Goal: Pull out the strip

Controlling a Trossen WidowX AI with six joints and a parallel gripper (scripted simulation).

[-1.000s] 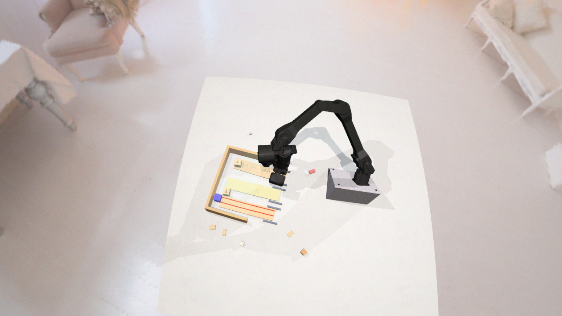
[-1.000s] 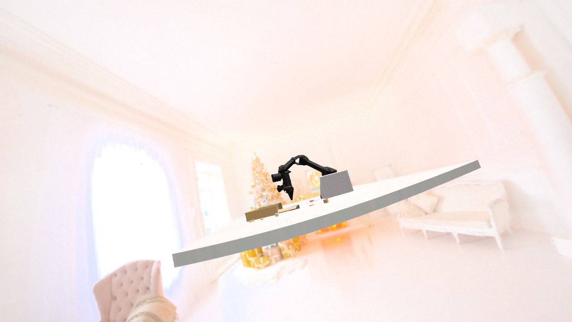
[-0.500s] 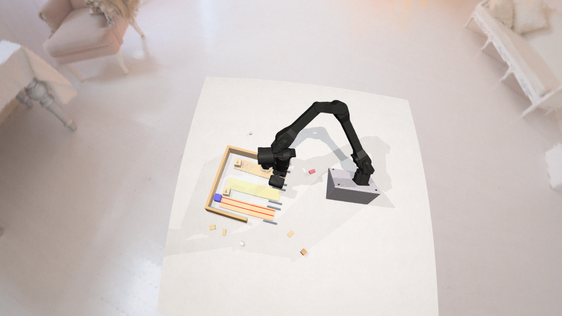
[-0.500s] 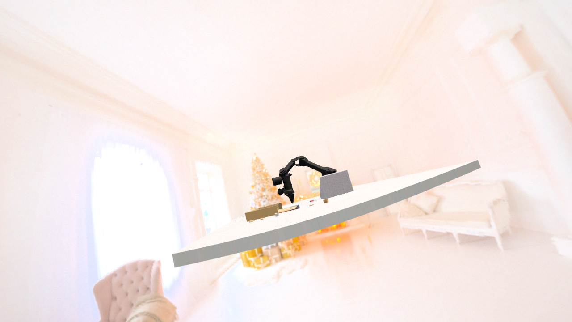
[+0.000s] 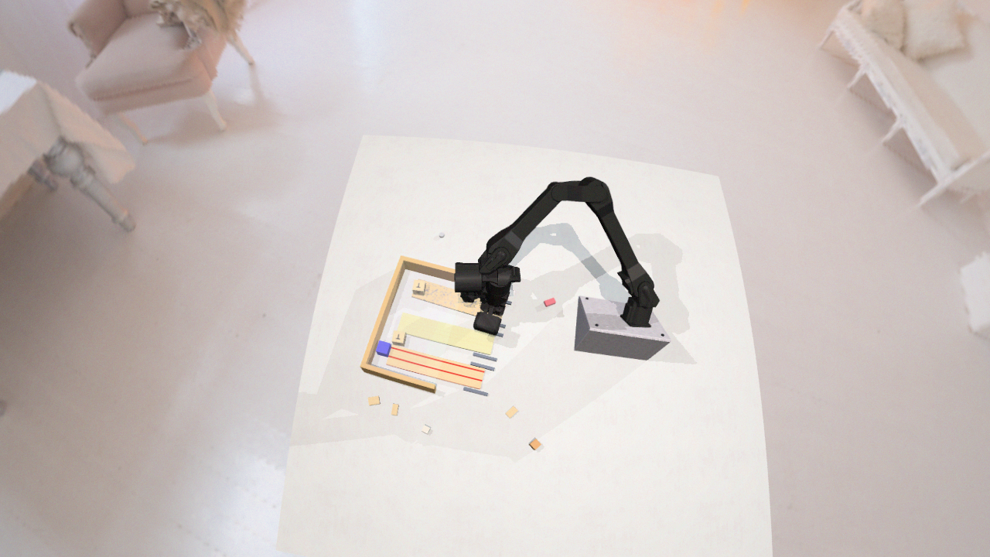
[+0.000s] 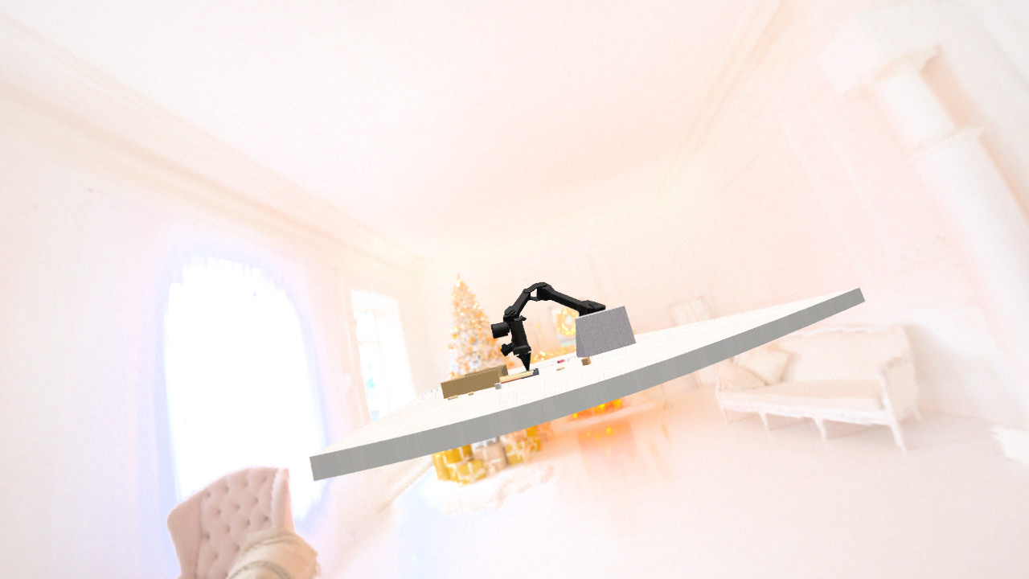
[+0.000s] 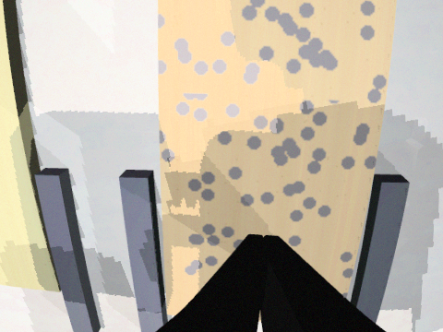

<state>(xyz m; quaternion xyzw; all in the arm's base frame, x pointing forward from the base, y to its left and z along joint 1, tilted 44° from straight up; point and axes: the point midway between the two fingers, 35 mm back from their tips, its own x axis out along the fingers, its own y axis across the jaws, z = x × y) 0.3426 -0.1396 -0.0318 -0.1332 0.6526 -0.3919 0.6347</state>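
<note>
Gripper: the black parallel-jaw gripper (image 7: 264, 239) was pressed together, holding nothing, low over the near end of the grey-dotted tan strip (image 7: 277, 99).
Cube: the labelled tan cube (image 5: 418, 285) sat on that strip's far end.
Neighbour: a pale yellow strip (image 5: 446, 331) lay beside it.

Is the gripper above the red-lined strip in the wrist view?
No: the shut gripper points at the near end of the dotted strip, between grey posts.

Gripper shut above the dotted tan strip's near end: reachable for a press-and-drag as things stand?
Probably yes. The gripper, shut and empty, sits over the dotted tan strip's near end, between the grey guide posts; nothing lies between fingertips and strip.
</note>
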